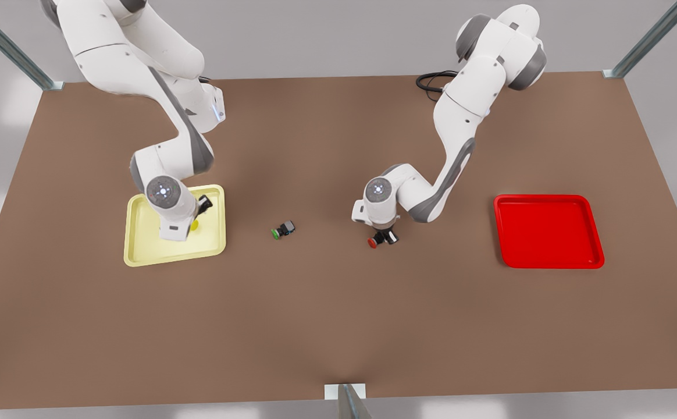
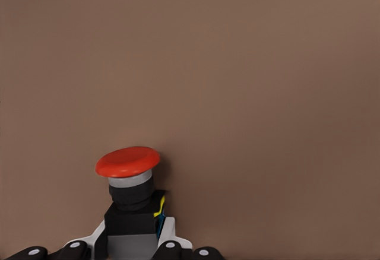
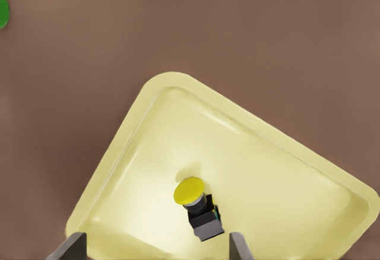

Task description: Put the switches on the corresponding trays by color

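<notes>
So the left gripper (image 2: 122, 251) was down at the brown table (image 1: 338, 326), fingers (image 2: 169, 249) closed snug on the dark body of the red-capped switch (image 2: 127, 197), which lay on its side near the middle of the table, cap pointing away from the wrist. From that switch in the front view (image 1: 380, 239), the red tray (image 1: 548, 231) sat well apart at 3 o'clock, and the green-capped switch (image 1: 283, 229) lay on the table at 9 o'clock.

The right gripper (image 3: 155, 245) hung over the pale yellow tray (image 3: 148, 123) with its fingers (image 3: 72, 248) spread wide, gripping nothing. The yellow-capped switch (image 3: 197, 208) lay on its side inside that tray, between the two fingers but touching neither. In the front view that tray (image 1: 141, 250) was way off at 9 o'clock from the green one.
</notes>
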Robot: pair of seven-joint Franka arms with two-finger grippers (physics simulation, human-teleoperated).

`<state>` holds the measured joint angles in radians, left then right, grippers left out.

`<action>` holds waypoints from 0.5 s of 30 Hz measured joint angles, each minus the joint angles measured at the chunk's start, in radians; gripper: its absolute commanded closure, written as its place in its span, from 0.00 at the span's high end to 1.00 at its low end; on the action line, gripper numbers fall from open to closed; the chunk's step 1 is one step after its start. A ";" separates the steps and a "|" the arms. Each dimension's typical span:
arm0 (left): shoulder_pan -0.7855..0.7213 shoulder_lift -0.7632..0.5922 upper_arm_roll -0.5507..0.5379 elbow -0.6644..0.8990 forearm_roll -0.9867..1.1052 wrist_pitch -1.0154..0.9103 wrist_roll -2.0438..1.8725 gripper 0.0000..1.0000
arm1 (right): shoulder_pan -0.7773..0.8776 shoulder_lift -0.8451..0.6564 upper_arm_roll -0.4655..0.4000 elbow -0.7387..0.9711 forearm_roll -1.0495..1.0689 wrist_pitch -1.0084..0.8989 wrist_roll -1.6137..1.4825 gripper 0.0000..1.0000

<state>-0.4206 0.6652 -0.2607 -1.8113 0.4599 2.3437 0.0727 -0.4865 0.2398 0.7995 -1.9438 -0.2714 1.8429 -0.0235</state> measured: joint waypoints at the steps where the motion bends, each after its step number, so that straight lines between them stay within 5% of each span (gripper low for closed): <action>1: 0.000 -0.012 -0.001 -0.003 0.018 -0.003 -0.007 0.47 | 0.050 0.022 0.023 0.176 0.002 -0.131 0.121 1.00; 3: 0.009 -0.059 -0.003 -0.031 0.056 -0.010 -0.009 0.47 | 0.139 0.044 -0.026 0.375 -0.006 -0.237 0.196 1.00; 4: 0.014 -0.085 -0.005 -0.048 0.074 -0.011 -0.009 0.47 | 0.278 0.002 -0.227 0.431 0.003 -0.235 0.188 1.00; 5: 0.021 -0.128 -0.006 -0.078 0.090 -0.021 -0.007 0.47 | 0.290 -0.053 -0.276 0.436 0.003 -0.231 0.187 1.00; 11: 0.222 -0.432 -0.097 -0.394 0.158 -0.011 -0.010 0.47 | 0.300 -0.128 -0.320 0.413 0.069 -0.248 0.200 1.00; 15: 0.643 -0.552 -0.224 -0.553 0.166 -0.019 0.032 0.48 | 0.316 -0.086 -0.320 0.421 0.064 -0.249 0.250 1.00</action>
<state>0.2222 0.1131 -0.4851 -2.3641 0.6262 2.3252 0.1052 -0.1701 0.1536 0.4797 -1.5233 -0.2070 1.5938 0.2266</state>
